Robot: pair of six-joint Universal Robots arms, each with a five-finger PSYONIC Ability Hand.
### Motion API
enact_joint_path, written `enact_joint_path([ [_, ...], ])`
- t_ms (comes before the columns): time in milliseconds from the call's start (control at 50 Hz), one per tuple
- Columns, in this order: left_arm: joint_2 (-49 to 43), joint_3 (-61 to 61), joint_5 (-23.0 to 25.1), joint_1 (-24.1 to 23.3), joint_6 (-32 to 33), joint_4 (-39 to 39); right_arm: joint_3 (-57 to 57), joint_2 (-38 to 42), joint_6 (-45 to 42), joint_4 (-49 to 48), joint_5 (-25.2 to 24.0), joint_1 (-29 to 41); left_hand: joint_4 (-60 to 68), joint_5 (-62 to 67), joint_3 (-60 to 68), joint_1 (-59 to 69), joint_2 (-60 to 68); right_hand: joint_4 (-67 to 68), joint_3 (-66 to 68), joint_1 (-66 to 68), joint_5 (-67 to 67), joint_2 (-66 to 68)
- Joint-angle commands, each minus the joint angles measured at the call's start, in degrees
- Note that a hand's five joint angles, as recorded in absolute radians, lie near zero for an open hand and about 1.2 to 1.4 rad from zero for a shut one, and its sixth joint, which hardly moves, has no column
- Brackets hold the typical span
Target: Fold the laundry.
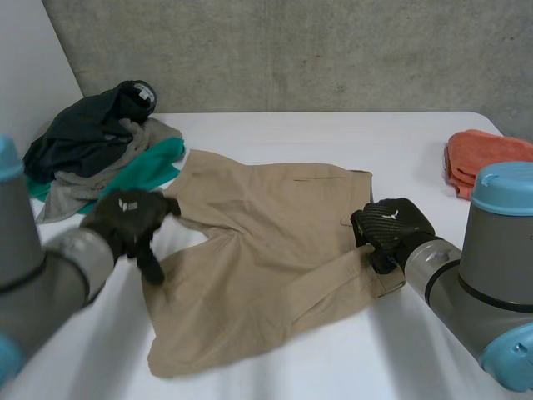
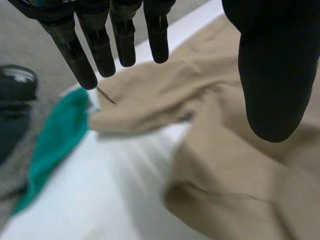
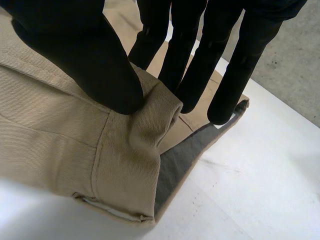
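1. White table: the work surface, carrying everything listed below.
2. Tan cotton-twill garment, apparently shorts or trousers: it lies in the middle of the table, mostly spread flat. One flap is turned over near the right edge and creases run across it. I judge the folding barely begun, with no neat fold set yet.
3. Heap of dark, grey and teal clothes: far left corner, jumbled and unfolded, so probably waiting its turn.
4. Orange cloth: far right edge, lying compact, and it looks already folded.
5. Left hand: it hovers over the garment's left edge with fingers straight, thumb well apart, holding nothing.
6. Right hand: at the garment's right edge, thumb and fingers pinch a raised hem of the tan cloth.
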Motion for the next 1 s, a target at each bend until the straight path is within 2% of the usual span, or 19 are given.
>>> enact_joint_path([
  [20, 9.1, -13.3, 0.7, -3.8, -0.6, -0.8, -0.6, 1.0, 0.6, -1.7, 0.3, 0.1, 3.7, 4.2, 3.1, 2.7, 3.3, 11.1, 11.6, 17.4, 13.2, 12.4],
  [140, 9.5, -19.4, 2.0, -7.5, -1.0, 0.1, -0.6, 1.2, 0.6, -2.3, 0.4, 0.1, 4.8, 5.4, 4.3, 3.9, 4.5, 11.1, 11.6, 17.4, 13.2, 12.4],
  [260, 4.5, -20.2, 1.7, -8.0, -0.9, 4.5, -0.4, 1.2, 1.1, -2.5, 0.4, 0.0, 6.3, 6.9, 5.8, 5.4, 6.0, 11.1, 11.6, 17.4, 13.2, 12.4],
  [340, 1.4, -20.1, 1.4, -8.0, -0.6, 8.7, 0.5, 1.1, 1.9, -2.4, 0.5, -0.1, 17.3, 17.8, 16.7, 16.3, 16.9, 11.1, 11.6, 17.4, 13.2, 12.4],
  [440, -0.1, -20.2, -1.4, -7.9, 0.0, 17.2, 2.0, -0.3, 2.0, -2.0, 0.9, -0.1, 60.6, 61.1, 60.0, 59.6, 60.2, 11.1, 11.6, 17.4, 13.2, 12.4],
  [540, 0.2, -20.9, -2.1, -8.0, 1.1, 19.6, 5.0, -5.3, 0.5, -1.6, 0.6, -0.1, 60.7, 61.2, 60.1, 59.7, 60.3, 11.1, 11.6, 17.4, 13.2, 12.4],
  [660, 2.6, -22.4, -2.2, -8.7, 2.8, 15.4, 8.9, -12.7, -6.2, 2.9, 0.6, -0.5, 60.7, 61.2, 60.1, 59.7, 60.3, 11.1, 11.6, 17.4, 13.2, 12.4],
  [780, 11.6, -21.5, -1.2, -14.8, 2.7, 1.0, 13.3, -19.8, -22.2, 17.6, 1.2, -0.7, 60.7, 61.2, 60.1, 59.7, 60.3, 11.1, 11.6, 17.4, 13.2, 12.4],
  [820, 15.2, -20.9, -0.4, -17.0, 2.7, -5.3, 13.8, -21.4, -25.1, 20.9, 1.6, -1.0, 60.7, 61.2, 60.1, 59.7, 60.3, 11.1, 11.6, 17.4, 13.2, 12.4],
  [900, 17.9, -19.8, 1.0, -19.1, 3.0, -11.9, 13.7, -23.6, -26.8, 25.3, 1.3, -1.2, 60.7, 61.2, 60.1, 59.7, 60.3, 11.1, 11.6, 17.4, 13.2, 12.4],
  [1000, 14.7, -16.8, 1.2, -18.8, 4.2, -7.6, 12.0, -22.6, -26.5, 21.3, 1.2, -1.0, 60.7, 61.2, 60.1, 59.7, 60.3, 11.1, 11.6, 17.4, 13.2, 12.4],
])
